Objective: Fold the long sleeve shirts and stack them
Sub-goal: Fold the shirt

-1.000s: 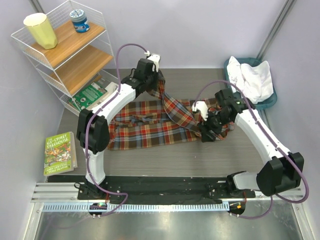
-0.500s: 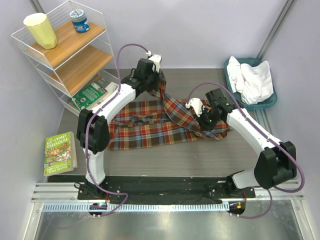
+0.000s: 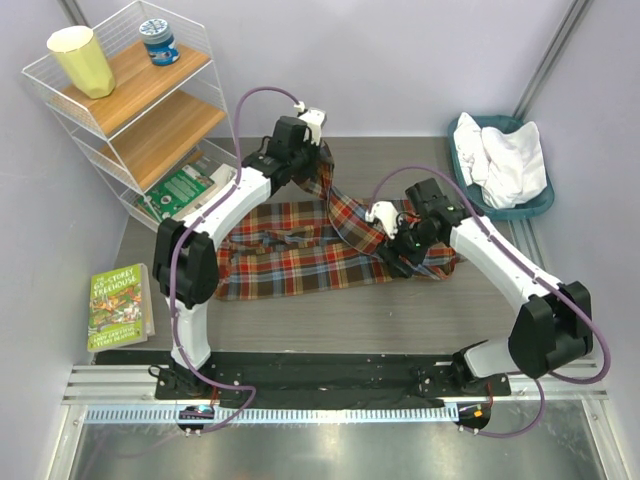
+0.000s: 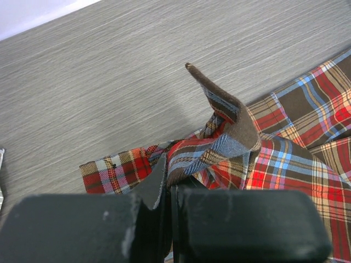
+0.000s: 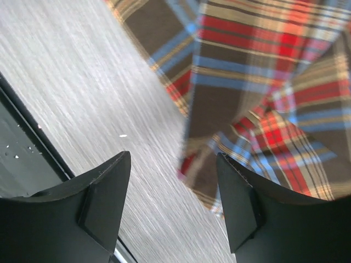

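Observation:
The plaid long sleeve shirt (image 3: 290,255) lies spread across the middle of the table. One strip of it rises toward the far side into my left gripper (image 3: 321,162). In the left wrist view that gripper (image 4: 169,189) is shut on a fold of the plaid shirt (image 4: 285,137), and a brown point of cloth sticks up past the jaws. My right gripper (image 3: 402,254) hovers over the shirt's right end. In the right wrist view it (image 5: 171,164) stands open with nothing between its fingers, the plaid shirt's edge (image 5: 258,71) just beyond them. The white long sleeve shirt (image 3: 512,160) lies bunched in the basket.
A teal basket (image 3: 462,150) stands at the far right. A wire shelf (image 3: 130,100) at the far left holds a yellow cup (image 3: 82,60), a blue-lidded jar (image 3: 159,41) and a green book (image 3: 180,190). Another book (image 3: 120,305) lies left of the table. A black rail (image 3: 320,368) runs along the near edge.
My right arm has swung left and a little farther back over the shirt's right end. The left arm and its pinched cloth have stayed put.

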Robot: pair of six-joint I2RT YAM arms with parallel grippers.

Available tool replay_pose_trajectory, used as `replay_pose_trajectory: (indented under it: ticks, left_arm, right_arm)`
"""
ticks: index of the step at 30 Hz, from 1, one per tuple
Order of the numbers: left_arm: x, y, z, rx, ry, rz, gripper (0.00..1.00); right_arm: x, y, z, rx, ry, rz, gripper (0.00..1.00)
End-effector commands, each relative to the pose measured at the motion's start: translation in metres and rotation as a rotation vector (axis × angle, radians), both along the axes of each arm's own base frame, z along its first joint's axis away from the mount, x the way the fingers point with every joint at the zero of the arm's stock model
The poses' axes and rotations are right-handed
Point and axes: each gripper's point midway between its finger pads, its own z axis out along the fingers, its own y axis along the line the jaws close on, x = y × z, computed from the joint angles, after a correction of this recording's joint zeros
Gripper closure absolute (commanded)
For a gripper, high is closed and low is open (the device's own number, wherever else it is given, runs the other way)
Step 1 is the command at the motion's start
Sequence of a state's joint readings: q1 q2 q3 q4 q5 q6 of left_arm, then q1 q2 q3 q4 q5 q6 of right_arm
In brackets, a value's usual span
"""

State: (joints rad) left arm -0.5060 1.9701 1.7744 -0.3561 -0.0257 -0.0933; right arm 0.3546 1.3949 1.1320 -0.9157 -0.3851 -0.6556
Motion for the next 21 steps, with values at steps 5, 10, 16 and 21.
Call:
replay_pose_trajectory:
  ticks: [5, 10, 16, 21]
  left_arm:
    - [-0.002, 0.002, 0.071, -0.045, -0.156, -0.029, 1.00]
    - [-0.006, 0.003, 0.081, -0.047, -0.183, -0.047, 1.00]
    - [-0.017, 0.004, 0.093, -0.022, -0.232, -0.116, 1.00]
    - [-0.029, 0.004, 0.096, -0.009, -0.270, -0.177, 1.00]
  right_arm:
    - [0.037, -0.009, -0.023, -0.133, -0.068, -0.084, 0.49]
    - [0.059, -0.021, -0.010, -0.181, -0.136, -0.130, 0.99]
    - [0.081, -0.048, 0.002, -0.203, -0.195, -0.176, 0.99]
    - [0.107, -0.062, 0.000, -0.217, -0.211, -0.168, 0.99]
